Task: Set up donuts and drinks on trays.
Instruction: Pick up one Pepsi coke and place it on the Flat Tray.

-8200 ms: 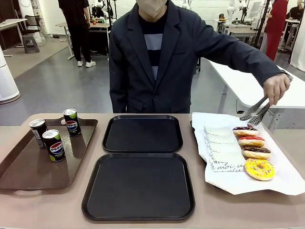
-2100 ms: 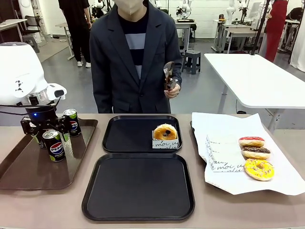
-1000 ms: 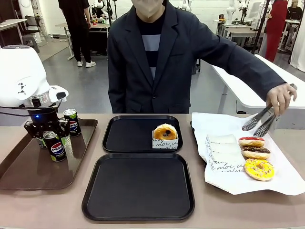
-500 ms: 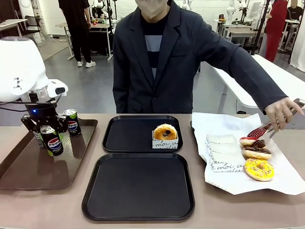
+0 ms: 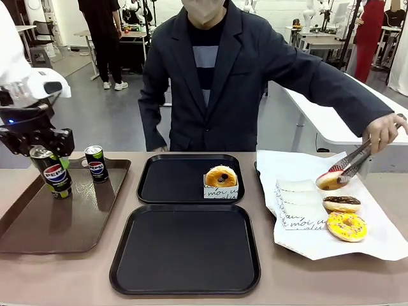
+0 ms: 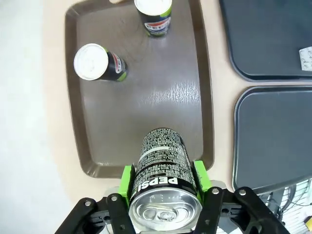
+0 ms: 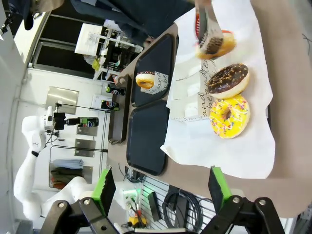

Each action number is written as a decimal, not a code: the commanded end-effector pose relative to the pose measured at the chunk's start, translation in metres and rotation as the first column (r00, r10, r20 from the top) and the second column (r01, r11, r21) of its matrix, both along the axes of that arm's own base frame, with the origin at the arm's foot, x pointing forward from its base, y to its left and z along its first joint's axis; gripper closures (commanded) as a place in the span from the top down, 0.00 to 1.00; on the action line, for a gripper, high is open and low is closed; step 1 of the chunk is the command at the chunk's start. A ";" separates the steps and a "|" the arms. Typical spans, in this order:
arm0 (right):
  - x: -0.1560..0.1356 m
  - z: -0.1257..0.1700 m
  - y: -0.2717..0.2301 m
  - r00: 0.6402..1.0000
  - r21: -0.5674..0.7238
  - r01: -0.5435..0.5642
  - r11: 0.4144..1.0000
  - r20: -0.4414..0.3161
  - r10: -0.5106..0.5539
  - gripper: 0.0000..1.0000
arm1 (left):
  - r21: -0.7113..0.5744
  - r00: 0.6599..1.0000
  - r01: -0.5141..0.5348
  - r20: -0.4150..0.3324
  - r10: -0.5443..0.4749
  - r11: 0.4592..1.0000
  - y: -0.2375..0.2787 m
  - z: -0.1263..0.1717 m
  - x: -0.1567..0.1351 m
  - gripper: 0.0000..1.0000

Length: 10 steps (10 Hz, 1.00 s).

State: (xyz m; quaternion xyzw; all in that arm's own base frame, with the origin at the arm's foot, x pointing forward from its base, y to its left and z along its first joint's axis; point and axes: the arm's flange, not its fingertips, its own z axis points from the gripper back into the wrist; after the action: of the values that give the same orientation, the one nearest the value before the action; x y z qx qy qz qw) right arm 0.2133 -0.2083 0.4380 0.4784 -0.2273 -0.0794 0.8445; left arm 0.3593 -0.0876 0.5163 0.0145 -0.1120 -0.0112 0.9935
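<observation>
My left gripper (image 5: 50, 159) (image 6: 165, 181) is shut on a black Pepsi can (image 5: 56, 175) (image 6: 163, 156), which hangs upright above the brown tray's left end. Two more cans (image 6: 97, 62) (image 6: 155, 17) stand on that tray. A glazed donut in a printed paper box (image 5: 220, 178) sits in the far black tray (image 5: 169, 185). The near black tray (image 5: 186, 252) is bare. The person's tongs (image 5: 349, 163) lift a red-iced donut (image 5: 331, 181) off the white paper. A chocolate donut (image 5: 341, 204) and a yellow sprinkled donut (image 5: 346, 225) lie there. My right gripper (image 7: 161, 192) stands open off the table's right end.
The long brown tray (image 5: 57, 226) takes the table's left side. The white paper sheet (image 5: 376, 245) with flat printed boxes (image 5: 296, 204) covers the right side. The person stands at the far edge, arm stretched over the paper.
My left gripper has lifted the can off the brown tray and carried it up and left. The person's tongs have closed on the red-iced donut and raised it.
</observation>
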 end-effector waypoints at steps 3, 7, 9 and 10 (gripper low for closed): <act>-0.001 -0.001 -0.001 1.000 0.008 -0.002 1.000 0.008 0.002 1.00 | 0.006 1.000 0.002 -0.031 -0.002 1.000 -0.004 -0.012 0.012 0.07; -0.001 -0.001 -0.001 1.000 0.008 -0.002 1.000 0.008 0.002 1.00 | -0.009 0.991 0.103 0.089 -0.102 0.995 -0.060 0.004 0.010 0.59; -0.001 -0.001 -0.001 1.000 0.008 -0.002 1.000 0.008 0.002 1.00 | -0.009 0.986 0.143 0.094 -0.141 0.990 -0.095 0.003 0.014 0.59; -0.001 -0.001 -0.001 1.000 0.008 -0.002 1.000 0.008 0.002 1.00 | 0.002 0.984 0.160 0.081 -0.159 0.987 -0.113 -0.001 0.018 0.59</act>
State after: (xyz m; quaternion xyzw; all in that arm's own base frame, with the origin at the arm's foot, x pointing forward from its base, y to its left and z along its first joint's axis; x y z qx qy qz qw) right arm 0.2133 -0.2085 0.4377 0.4787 -0.2268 -0.0798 0.8444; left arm 0.3641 -0.1907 0.5183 0.0072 -0.1533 -0.0943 0.9836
